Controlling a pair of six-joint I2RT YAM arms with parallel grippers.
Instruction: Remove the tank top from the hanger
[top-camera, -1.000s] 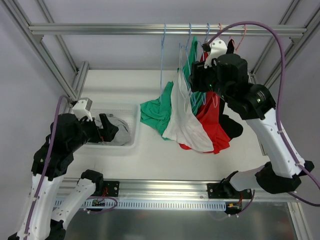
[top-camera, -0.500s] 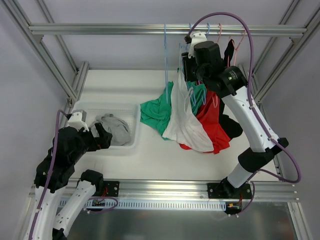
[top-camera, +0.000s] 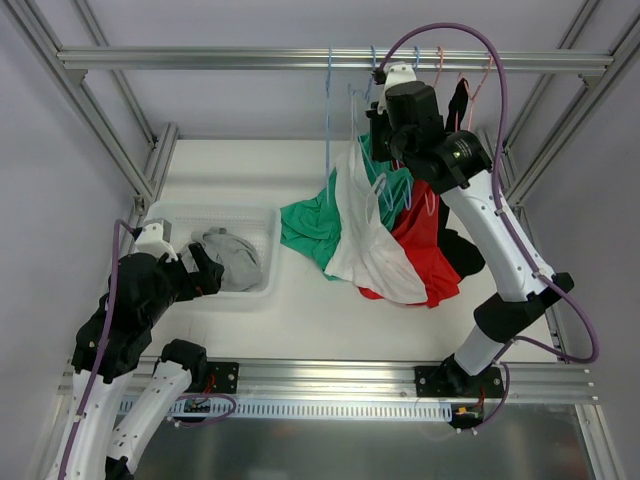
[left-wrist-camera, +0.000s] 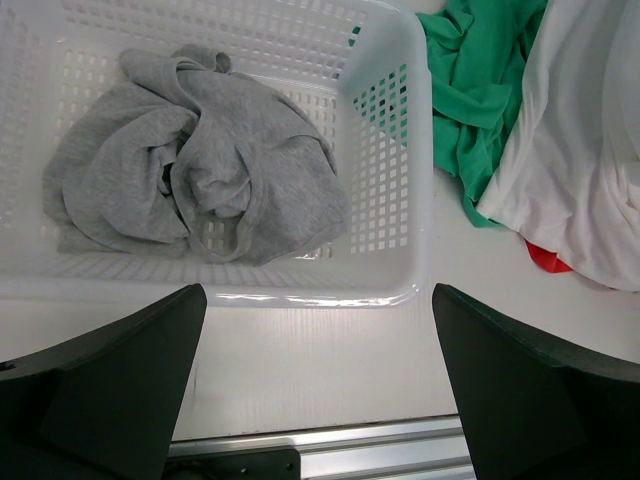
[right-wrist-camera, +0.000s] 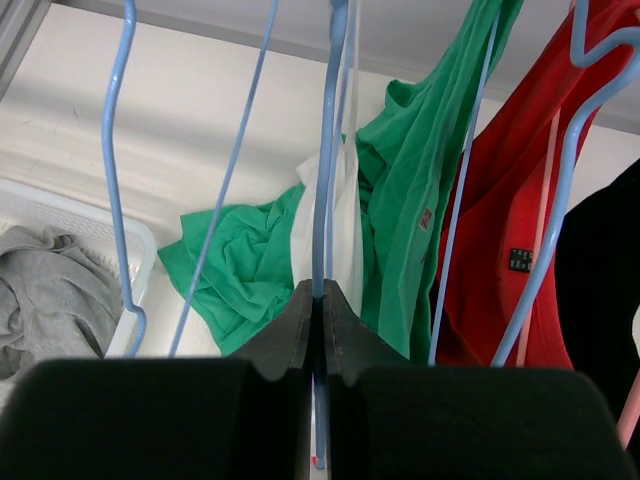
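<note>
1. The right gripper's (right-wrist-camera: 320, 300) fingers are clamped on a blue hanger (right-wrist-camera: 328, 150).
2. The white tank top (top-camera: 372, 245) hangs just below it, crowded between a green top (right-wrist-camera: 410, 190) and a red top (right-wrist-camera: 500, 200).
3. The left gripper (left-wrist-camera: 315, 300), fingers apart, hovers over a basket (left-wrist-camera: 385, 130) holding a grey garment (left-wrist-camera: 200, 170).

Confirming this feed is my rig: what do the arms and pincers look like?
The left arm and right arm both have white links and bulky black joint housings, each trailing a purple cable. The left pincer and right pincer have matte black, wedge-shaped fingers. Small pale markings show on the right arm's black housing.
</note>
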